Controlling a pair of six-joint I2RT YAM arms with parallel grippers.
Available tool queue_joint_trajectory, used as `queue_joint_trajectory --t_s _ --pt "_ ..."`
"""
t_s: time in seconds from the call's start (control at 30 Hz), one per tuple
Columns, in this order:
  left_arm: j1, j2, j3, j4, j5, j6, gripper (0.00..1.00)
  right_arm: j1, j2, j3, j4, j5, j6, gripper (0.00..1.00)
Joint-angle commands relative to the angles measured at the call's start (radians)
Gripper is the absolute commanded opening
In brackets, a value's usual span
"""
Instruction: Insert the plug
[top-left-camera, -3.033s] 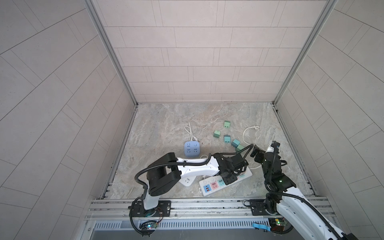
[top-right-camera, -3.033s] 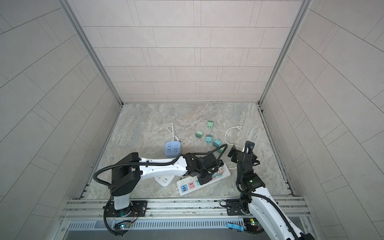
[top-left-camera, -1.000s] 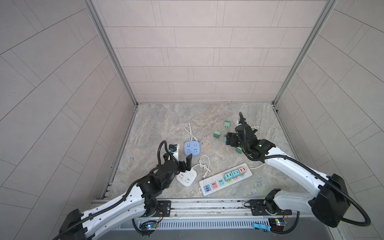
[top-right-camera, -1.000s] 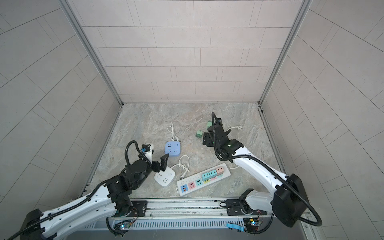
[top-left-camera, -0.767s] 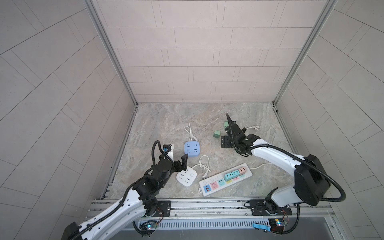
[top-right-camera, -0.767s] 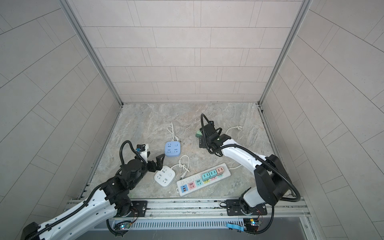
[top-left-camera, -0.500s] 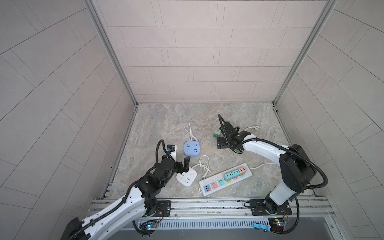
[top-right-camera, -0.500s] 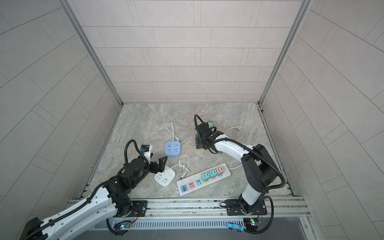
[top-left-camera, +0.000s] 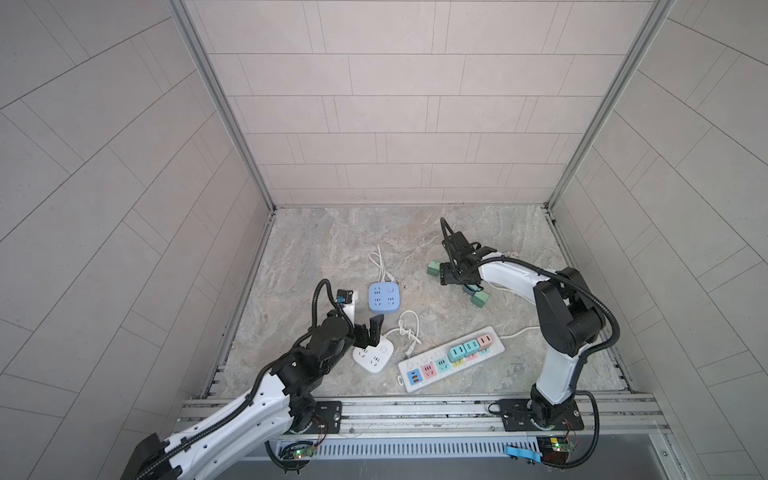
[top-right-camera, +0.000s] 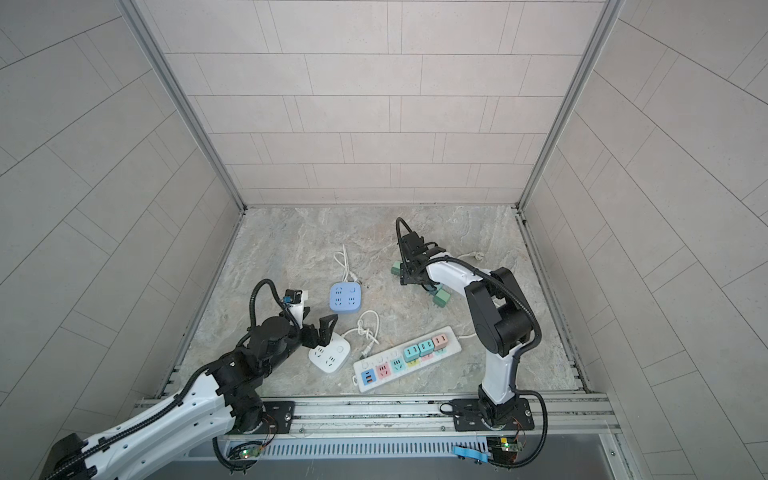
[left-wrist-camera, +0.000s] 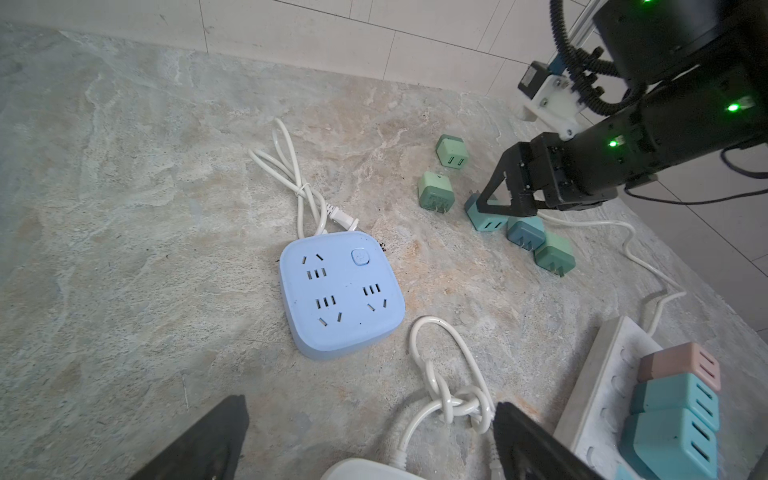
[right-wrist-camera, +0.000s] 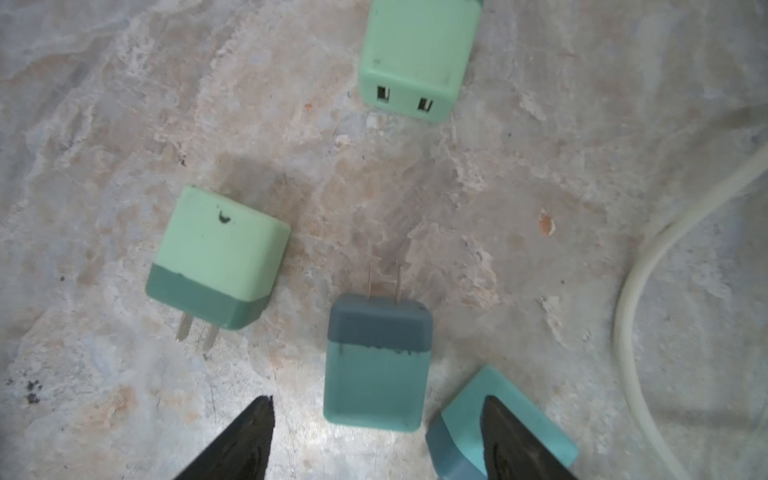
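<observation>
In both top views the right claw (right-wrist-camera: 377, 400) was low over the counter (top-left-camera: 316, 249), right of the frame's centre. Its jaws stood partly open around a teal plug (right-wrist-camera: 376, 374) that lay flat on the counter between the fingers. A gap showed on either side, so nothing was gripped. The plug's prongs pointed away from the claw. A pale green plug (right-wrist-camera: 220, 249) lay near it, and a second teal plug (right-wrist-camera: 459, 415) sat partly behind one finger. At the lower left the left claw (left-wrist-camera: 370, 402) hovered wide open and empty above a white socket block (top-left-camera: 372, 356). The power strip (top-left-camera: 451, 361) lay at lower centre, carrying three plugs.
</observation>
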Motion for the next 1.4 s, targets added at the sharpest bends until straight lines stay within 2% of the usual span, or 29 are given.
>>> queue_joint_trajectory --t_s 0.0,0.47,0.6,1.07,1.37 --pt "0.007 -0.025 0.014 -0.018 -0.009 0.001 1.00 -0.001 0.017 0.039 -0.057 -0.004 -0.030 0.80" --pt "0.007 -0.046 0.017 -0.041 -0.013 0.008 1.00 -0.007 0.181 0.203 -0.126 -0.075 -0.071 0.80" --pt "0.007 -0.058 0.015 -0.049 -0.024 0.008 1.00 0.003 0.207 0.243 -0.144 -0.085 -0.086 0.76" --pt "0.006 -0.067 0.020 -0.059 -0.020 0.012 1.00 0.146 0.219 0.256 -0.165 -0.077 -0.165 0.74" --pt "0.007 -0.091 0.016 -0.082 -0.023 0.014 1.00 0.255 0.164 0.178 -0.132 -0.091 -0.202 0.75"
